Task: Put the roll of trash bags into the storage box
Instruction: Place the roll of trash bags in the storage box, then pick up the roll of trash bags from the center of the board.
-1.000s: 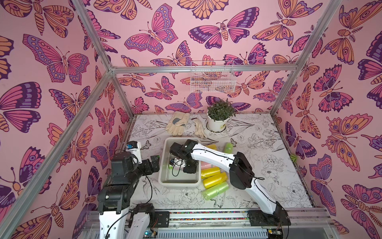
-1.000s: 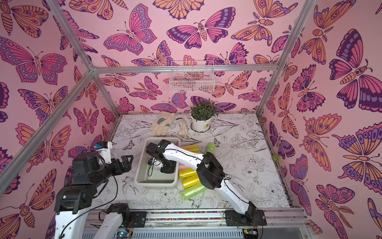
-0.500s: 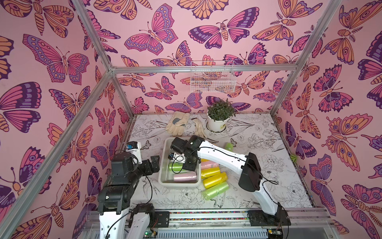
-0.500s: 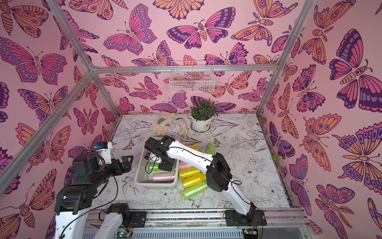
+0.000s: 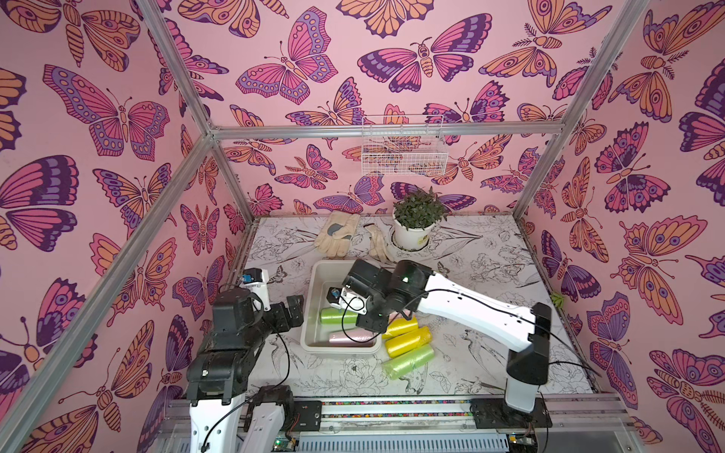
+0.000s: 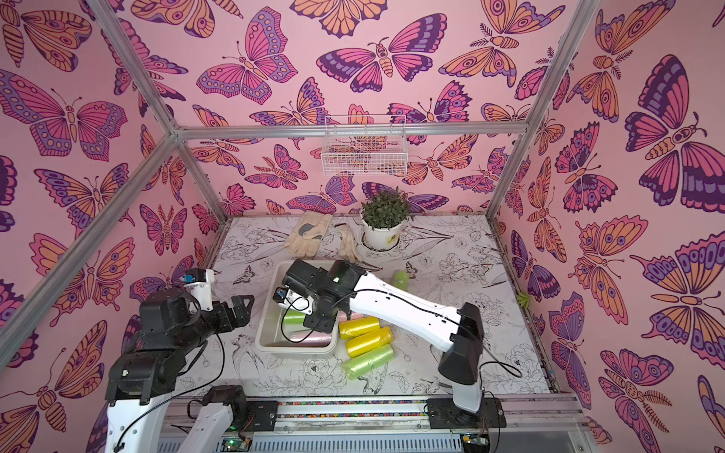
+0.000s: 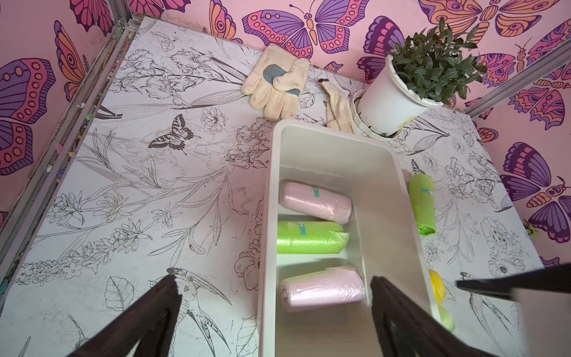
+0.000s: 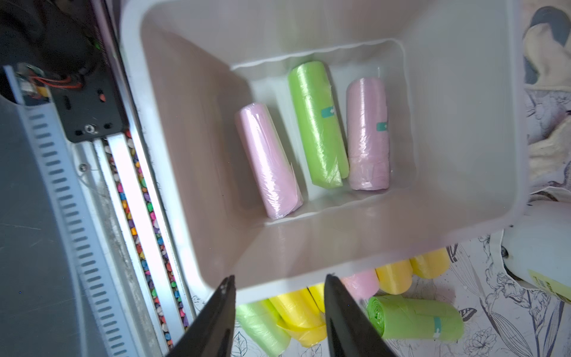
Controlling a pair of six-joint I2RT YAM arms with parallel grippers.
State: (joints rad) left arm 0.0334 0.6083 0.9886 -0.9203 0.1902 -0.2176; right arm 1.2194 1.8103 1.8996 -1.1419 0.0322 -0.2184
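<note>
Right wrist view looks down into the storage box (image 8: 185, 139), where a pink roll of trash bags (image 8: 267, 160), a green roll (image 8: 318, 126) and a second pink roll (image 8: 367, 133) lie flat side by side. The green roll touches the second pink one, and a strip of bare floor parts it from the first. In the left wrist view, more bare floor shows at the end nearest the work glove (image 7: 275, 83).

Just outside the long wall on my right arm's side, yellow rolls (image 8: 395, 276) and a loose green roll (image 8: 414, 318) lie close.

My right gripper (image 8: 279, 278) hangs above that wall's rim, jaws partly apart with nothing between them. My right arm stretches across from its base, wrist bent down. My left gripper (image 7: 274, 279) hovers just beside the opposite wall, jaws spread wide and empty, arm folded.
</note>
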